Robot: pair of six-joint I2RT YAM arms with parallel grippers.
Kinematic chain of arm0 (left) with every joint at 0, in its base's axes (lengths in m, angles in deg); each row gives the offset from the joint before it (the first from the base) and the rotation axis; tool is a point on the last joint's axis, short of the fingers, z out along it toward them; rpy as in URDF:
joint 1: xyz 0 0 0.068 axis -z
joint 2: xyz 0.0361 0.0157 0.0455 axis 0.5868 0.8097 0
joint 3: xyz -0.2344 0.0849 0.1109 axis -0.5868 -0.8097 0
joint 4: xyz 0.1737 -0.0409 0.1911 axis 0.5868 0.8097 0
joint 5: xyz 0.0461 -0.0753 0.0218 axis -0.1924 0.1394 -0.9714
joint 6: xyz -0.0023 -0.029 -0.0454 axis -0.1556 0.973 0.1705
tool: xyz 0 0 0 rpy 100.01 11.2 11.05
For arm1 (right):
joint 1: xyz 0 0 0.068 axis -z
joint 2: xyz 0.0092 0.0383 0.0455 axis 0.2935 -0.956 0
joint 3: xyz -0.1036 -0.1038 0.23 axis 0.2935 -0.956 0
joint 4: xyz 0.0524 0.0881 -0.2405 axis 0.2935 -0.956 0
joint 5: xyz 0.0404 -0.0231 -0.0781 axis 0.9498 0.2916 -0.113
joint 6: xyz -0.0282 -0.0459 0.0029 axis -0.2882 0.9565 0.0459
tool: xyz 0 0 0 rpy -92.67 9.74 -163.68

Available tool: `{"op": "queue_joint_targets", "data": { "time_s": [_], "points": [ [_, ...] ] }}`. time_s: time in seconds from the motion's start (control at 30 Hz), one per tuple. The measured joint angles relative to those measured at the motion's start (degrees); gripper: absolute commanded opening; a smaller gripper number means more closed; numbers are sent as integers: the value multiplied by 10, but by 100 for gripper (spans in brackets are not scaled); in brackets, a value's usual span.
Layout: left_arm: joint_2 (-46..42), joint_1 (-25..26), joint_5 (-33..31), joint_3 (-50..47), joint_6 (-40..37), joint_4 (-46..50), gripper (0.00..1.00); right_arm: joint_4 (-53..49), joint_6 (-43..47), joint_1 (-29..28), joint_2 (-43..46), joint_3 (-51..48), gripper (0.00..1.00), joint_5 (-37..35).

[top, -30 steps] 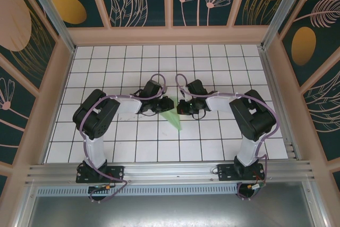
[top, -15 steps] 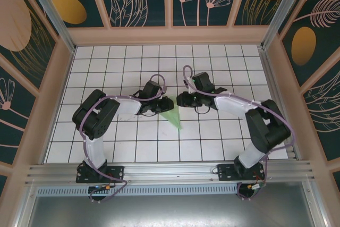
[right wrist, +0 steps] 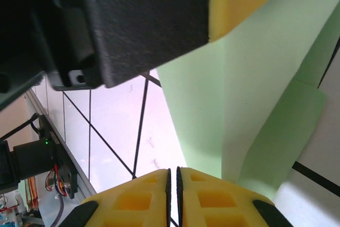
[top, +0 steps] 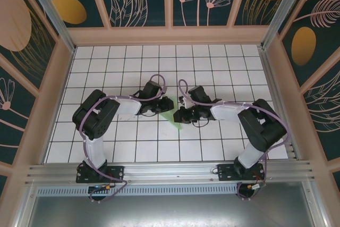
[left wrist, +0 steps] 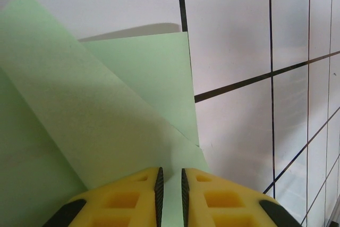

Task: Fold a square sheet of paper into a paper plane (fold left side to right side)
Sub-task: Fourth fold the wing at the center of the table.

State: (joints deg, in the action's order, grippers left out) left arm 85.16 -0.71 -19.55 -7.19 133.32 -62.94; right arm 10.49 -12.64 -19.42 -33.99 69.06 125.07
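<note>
wrist cams: paper plane [left wrist: 106,104] flaps layered, overhead it's a green sliver; left gripper [left wrist: 170,173], right gripper [right wrist: 173,171] both nearly shut; right swung nearer paper since

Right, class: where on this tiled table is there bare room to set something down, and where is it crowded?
Free: far rows of the table along the back wall; the near strip between left arm base and right arm base. Crowded: the centre, where left fingers and right fingers meet at the paper plane.

Bright, even overhead light flooding tiled table [top: 212,62]; paper plane [left wrist: 106,110] casting soft grey shadow in left wrist view; right wrist view blowing out pinkish, foreground blurring.
</note>
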Motion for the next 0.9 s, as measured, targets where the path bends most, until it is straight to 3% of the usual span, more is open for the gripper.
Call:
{"op": "queue_joint_targets", "data": {
  "time_s": [0.9],
  "points": [
    [0,0,-2,-1,0,-1,21,-22,21,-22,-30,0,15,-38]
  ]
}}
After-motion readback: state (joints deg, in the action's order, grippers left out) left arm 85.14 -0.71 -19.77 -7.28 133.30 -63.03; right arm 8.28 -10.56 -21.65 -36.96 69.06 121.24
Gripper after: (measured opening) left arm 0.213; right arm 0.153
